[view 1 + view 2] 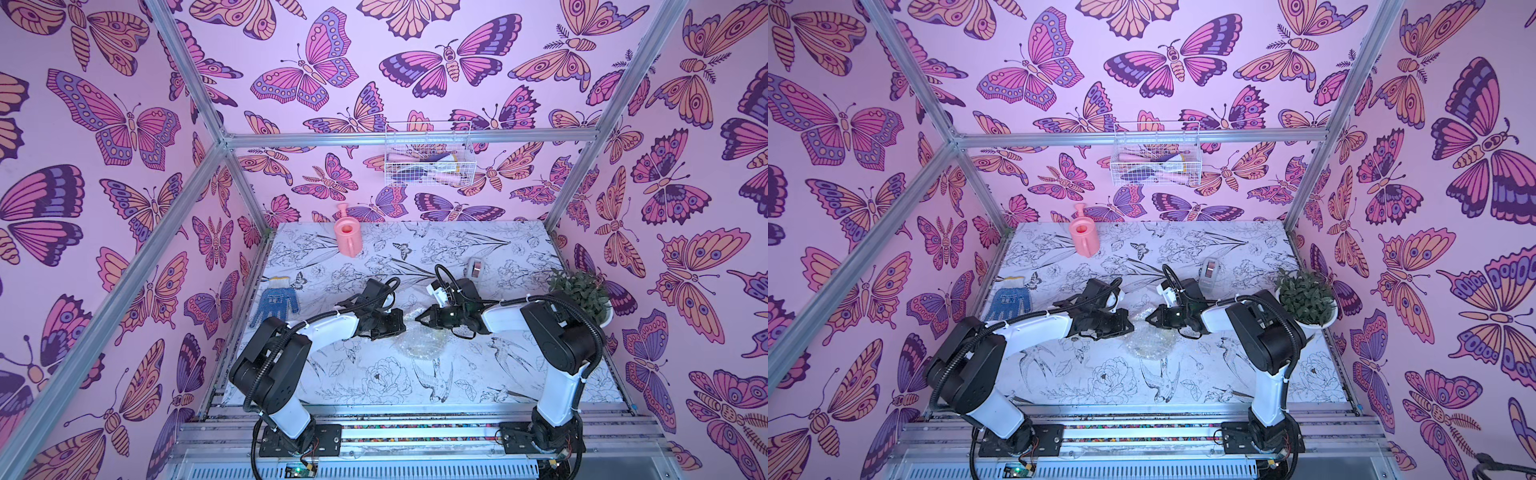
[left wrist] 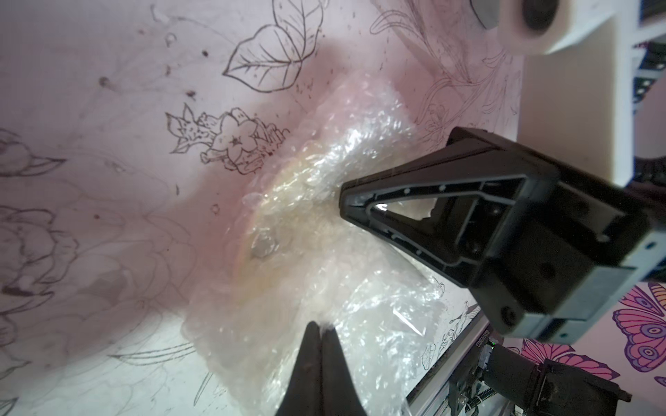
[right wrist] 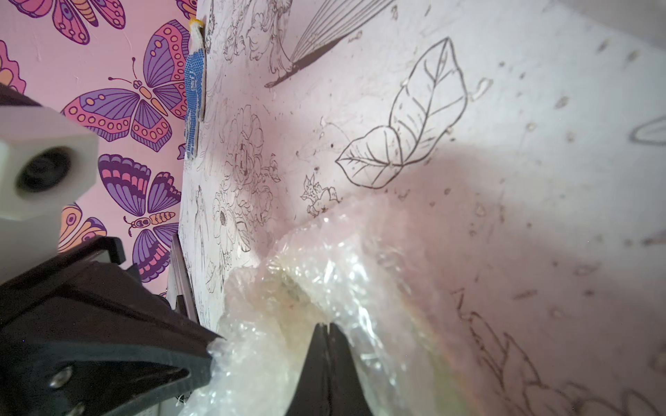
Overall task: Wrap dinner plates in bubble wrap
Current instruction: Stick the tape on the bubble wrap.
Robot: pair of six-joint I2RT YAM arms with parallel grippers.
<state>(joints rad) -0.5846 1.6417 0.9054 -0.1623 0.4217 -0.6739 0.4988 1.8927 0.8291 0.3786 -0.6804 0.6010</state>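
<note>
Bubble wrap (image 1: 420, 343) lies on table (image 1: 478, 374), glove (image 1: 275, 301) left, plant (image 1: 579, 291) right.

1. You see the bubble wrap (image 1: 422, 343) as a clear, shiny, crinkled bundle on the desk (image 1: 374, 374), just right of centre and below mid-height in both top views. It is gathered over the plate, with loose folds bunched up along its upper edge.
2. The plate (image 2: 281, 248) lies inside the wrap. Only its round cream shape shows through the bubbles, near the middle of the left wrist view.
</note>
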